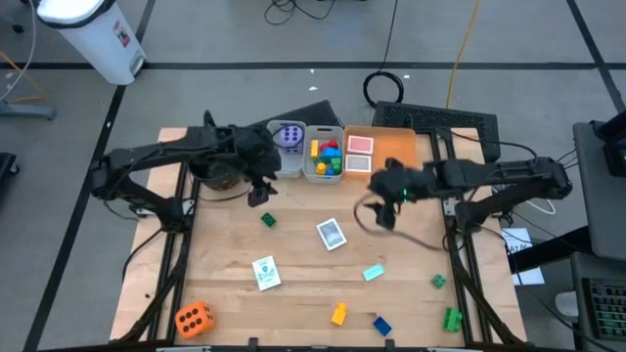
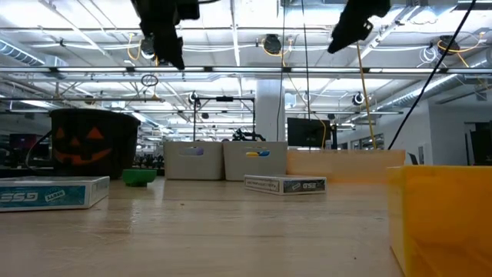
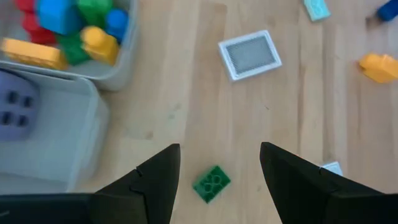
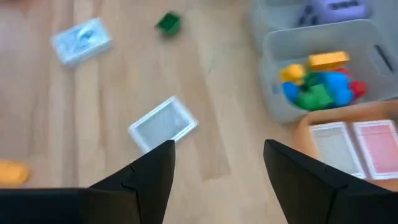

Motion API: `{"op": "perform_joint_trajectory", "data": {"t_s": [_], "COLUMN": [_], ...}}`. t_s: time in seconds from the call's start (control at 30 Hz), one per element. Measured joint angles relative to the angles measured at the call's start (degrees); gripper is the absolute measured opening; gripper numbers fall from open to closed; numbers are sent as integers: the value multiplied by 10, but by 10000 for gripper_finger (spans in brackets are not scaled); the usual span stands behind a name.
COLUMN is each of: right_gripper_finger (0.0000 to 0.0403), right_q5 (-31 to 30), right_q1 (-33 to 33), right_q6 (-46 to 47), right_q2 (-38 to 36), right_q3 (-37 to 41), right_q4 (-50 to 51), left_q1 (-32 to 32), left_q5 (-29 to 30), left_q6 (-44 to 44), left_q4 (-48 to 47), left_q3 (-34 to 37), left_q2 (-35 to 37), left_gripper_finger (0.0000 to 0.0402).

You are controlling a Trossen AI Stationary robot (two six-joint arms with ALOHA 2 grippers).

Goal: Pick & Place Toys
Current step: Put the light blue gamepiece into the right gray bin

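Observation:
Both grippers hang open above the table and hold nothing. My left gripper (image 1: 260, 194) hovers over a small green brick (image 3: 211, 183), which lies flat on the wood (image 1: 268, 220). My right gripper (image 1: 383, 213) hovers near a grey-backed picture card (image 4: 163, 124) that lies flat mid-table (image 1: 332, 234). Another card (image 1: 266, 273), a cyan piece (image 1: 373, 273), an orange die (image 1: 194, 318), a yellow brick (image 1: 338, 313), a blue brick (image 1: 381, 324) and two green bricks (image 1: 438, 282) (image 1: 452, 318) lie scattered toward the near edge.
At the far edge stand a grey bin (image 1: 290, 164) with a purple die (image 1: 290, 135), a grey bin (image 3: 118, 65) with coloured bricks, and an orange tray (image 1: 383, 127) with two cards. A dark pumpkin bucket (image 2: 94, 142) stands far left.

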State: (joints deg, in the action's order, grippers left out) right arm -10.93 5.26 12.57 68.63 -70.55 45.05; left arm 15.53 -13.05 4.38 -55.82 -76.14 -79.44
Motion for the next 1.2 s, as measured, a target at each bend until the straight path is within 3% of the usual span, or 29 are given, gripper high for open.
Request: {"op": "perform_joint_trajectory", "data": {"t_s": [0.27,0.43,0.7,1.2], "right_gripper_finger": [238,238,238,238], "right_q5": [-8,4,95,96], "right_q1": [149,201,235,239], "right_q6": [25,17,18,19], "right_q2": [104,183,235,300], "right_q3": [-1,-1,-1,27], "right_q4": [29,18,-17,-8], "left_q1": [-12,-23,-38,-44], "left_q5": [-39,-39,-55,-54], "left_q6": [-3,-1,16,19], "left_q4": [31,30,25,32], "left_q3": [53,54,54,53], "left_q2": [0,0,0,0], "left_gripper_finger": [230,230,230,230]}}
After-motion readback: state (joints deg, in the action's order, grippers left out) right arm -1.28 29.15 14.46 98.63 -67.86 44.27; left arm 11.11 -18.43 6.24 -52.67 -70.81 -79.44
